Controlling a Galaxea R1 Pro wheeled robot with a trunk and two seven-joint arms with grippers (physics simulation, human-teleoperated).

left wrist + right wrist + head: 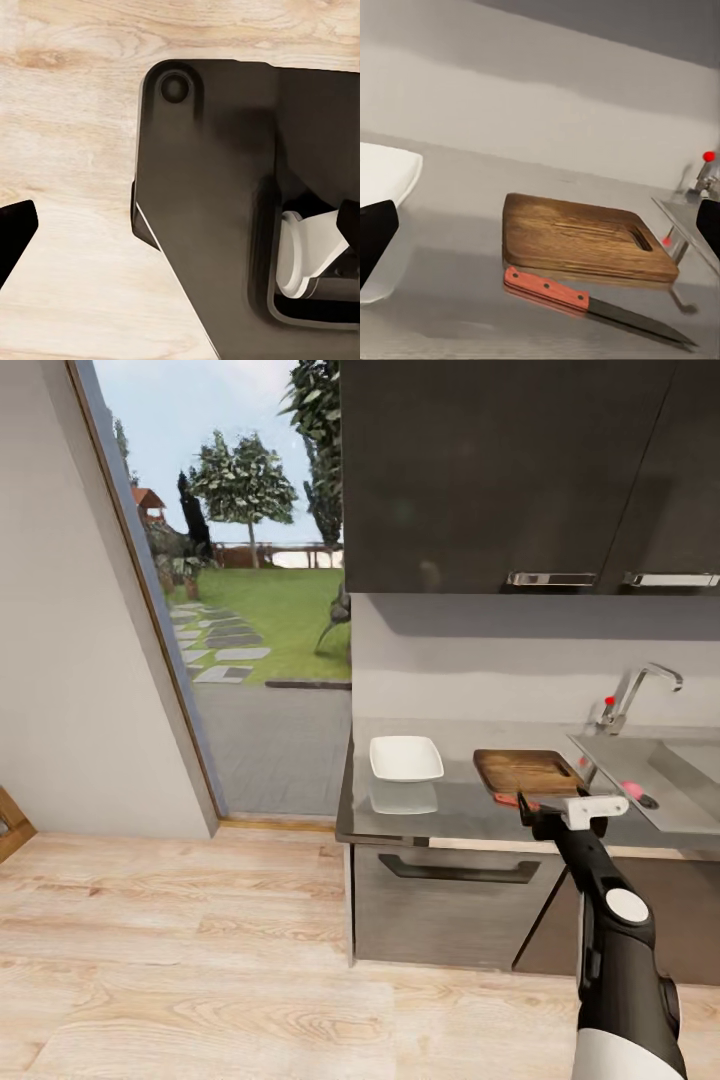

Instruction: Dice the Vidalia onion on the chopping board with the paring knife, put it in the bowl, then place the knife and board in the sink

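Head view, onion: the Vidalia onion [631, 790] lies in the sink [690, 815], near the countertop's [455, 810] front right edge.
Knife: the paring knife [585, 301] lies along the chopping board's [577, 240] front edge.
Right gripper [560, 815]: fingers apart, empty, at the counter's front edge before the knife.
Left gripper: fingertip [11, 232] over floor; I cannot tell its state.
Risk: reaching across could sweep the knife off; the onion, probably round, may roll.
In the way: the tap [630, 700]; the bowl [405, 757] stands left.
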